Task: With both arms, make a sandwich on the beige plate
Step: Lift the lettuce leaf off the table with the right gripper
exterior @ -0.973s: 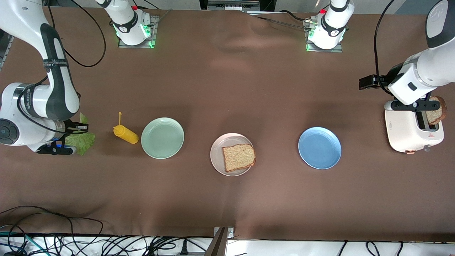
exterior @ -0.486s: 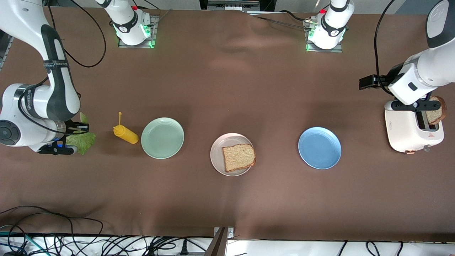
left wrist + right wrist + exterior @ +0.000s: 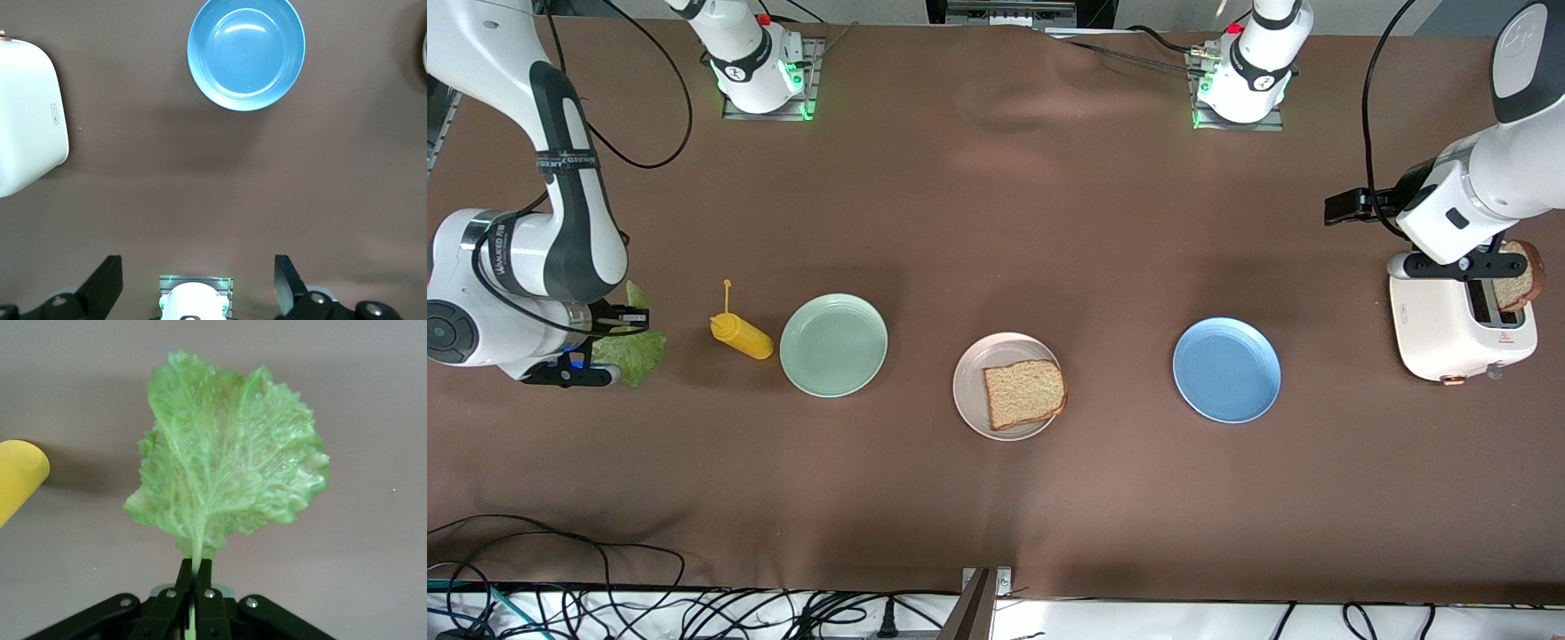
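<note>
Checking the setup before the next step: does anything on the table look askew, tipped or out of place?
The yellow squeeze bottle stands upright beside the mint-green plate. The brown bread slice sits off-centre on the beige plate, its corner overhanging the rim. Nothing looks spilled or damaged.

No readable text, tiny illegible label and red mark on toaster (image 3: pixel 1463 324), unreadable lettering on right arm (image 3: pixel 560 160)

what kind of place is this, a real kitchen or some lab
Most likely a robotics lab staged as a kitchen: two robot arms bolted to a brown-covered table, loose cables along its edge, and props like a toaster and plates.
</note>
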Tool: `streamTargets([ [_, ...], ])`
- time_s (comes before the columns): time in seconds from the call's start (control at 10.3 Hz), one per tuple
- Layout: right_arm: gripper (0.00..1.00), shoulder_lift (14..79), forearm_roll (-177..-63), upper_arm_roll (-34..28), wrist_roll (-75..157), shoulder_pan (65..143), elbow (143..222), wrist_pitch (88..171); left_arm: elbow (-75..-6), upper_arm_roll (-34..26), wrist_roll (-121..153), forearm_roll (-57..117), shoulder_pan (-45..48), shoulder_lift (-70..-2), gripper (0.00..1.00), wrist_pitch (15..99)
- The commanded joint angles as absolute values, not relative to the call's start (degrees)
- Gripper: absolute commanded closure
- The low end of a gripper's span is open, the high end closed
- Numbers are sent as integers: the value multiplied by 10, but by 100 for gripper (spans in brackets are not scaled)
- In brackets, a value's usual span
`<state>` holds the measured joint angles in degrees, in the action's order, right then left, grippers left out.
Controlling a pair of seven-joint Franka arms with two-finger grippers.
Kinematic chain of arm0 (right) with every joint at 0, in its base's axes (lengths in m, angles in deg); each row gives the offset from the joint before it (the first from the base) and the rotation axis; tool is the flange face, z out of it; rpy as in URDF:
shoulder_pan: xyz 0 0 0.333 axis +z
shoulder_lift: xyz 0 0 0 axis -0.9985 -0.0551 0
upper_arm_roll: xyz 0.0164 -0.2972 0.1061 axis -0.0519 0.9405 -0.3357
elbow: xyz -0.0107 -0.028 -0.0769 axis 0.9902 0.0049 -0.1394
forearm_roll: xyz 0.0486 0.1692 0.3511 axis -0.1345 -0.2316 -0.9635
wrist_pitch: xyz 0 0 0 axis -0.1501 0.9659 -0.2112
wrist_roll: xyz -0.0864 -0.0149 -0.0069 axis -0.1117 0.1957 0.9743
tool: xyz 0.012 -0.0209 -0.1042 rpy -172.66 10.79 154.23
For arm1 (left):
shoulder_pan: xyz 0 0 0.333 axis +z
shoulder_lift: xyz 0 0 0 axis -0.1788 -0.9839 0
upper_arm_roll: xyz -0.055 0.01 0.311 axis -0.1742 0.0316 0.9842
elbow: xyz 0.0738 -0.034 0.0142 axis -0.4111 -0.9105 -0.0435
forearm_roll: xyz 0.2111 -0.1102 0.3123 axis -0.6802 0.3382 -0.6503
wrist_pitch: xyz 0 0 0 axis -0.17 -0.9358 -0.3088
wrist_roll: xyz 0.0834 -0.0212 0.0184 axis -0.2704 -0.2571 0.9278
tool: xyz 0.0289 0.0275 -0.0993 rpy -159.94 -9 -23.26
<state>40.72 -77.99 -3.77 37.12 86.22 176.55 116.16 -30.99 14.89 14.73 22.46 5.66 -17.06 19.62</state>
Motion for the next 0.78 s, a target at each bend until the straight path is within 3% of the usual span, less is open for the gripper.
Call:
streamTargets([
  [0.0,100,399,-770,-39,393,861,1747,1145,-316,148,144,209,56,-165,0,193],
  [0.49,100,410,-778,-46,413,868,1734,1142,-316,148,144,209,56,-165,0,193],
  [0.68,100,443,-779,-52,415,883,1681,1060,-316,148,144,209,56,-166,0,193],
])
